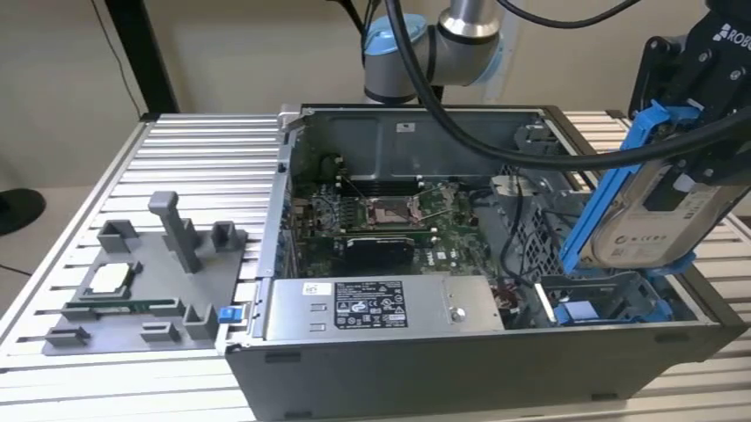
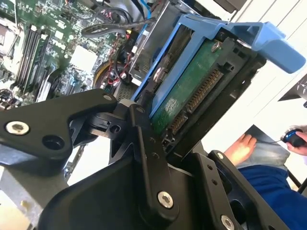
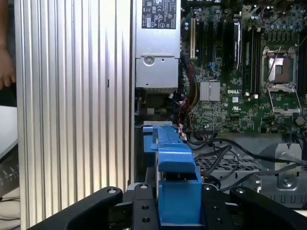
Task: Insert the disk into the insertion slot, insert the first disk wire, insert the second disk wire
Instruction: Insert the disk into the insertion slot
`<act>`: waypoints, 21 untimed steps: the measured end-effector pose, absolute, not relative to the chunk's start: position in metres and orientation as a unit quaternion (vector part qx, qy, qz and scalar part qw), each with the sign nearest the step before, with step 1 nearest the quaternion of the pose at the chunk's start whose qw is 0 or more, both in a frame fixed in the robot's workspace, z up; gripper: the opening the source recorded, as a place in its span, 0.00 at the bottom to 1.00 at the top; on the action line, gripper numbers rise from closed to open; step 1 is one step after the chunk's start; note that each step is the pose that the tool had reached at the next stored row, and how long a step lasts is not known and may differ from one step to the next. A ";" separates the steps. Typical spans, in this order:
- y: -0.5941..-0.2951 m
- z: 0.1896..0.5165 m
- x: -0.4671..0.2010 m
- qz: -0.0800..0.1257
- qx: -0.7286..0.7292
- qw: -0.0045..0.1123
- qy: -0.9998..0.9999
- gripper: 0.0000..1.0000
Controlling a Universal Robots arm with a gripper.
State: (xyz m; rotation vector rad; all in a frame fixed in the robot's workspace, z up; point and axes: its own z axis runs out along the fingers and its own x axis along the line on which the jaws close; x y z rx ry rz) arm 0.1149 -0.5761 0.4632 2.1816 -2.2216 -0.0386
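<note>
A ribbed metal table (image 1: 176,158) carries an open computer case (image 1: 470,369), lying on its side with its inside facing up. A green motherboard (image 1: 388,220) fills the case's middle. A grey power supply box (image 1: 375,308) with a printed label sits along the case's near wall. On the table at the exterior view's left, just beside the case, lies a grey fixture (image 1: 153,281) with upright pegs.

Over the case's end at the exterior view's right, the gripper (image 1: 692,171) holds the disk (image 1: 639,224) in the air, its fingers (image 2: 144,139) clamped on either side of the blue carrier (image 1: 604,189). The disk stands steeply tilted on edge, label outward, its green underside showing in the second wrist view. It hangs just above the slot (image 1: 610,294) and is not seated. A small blue tab (image 1: 575,313) sits in the slot. A person's hand (image 2: 242,148) shows beyond the case.
</note>
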 end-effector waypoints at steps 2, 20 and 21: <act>-0.576 0.462 0.115 -0.012 0.701 0.014 -0.713 0.00; -0.576 0.459 0.116 -0.012 0.701 0.013 -0.713 0.00; -0.576 0.458 0.116 -0.012 0.701 0.013 -0.713 0.00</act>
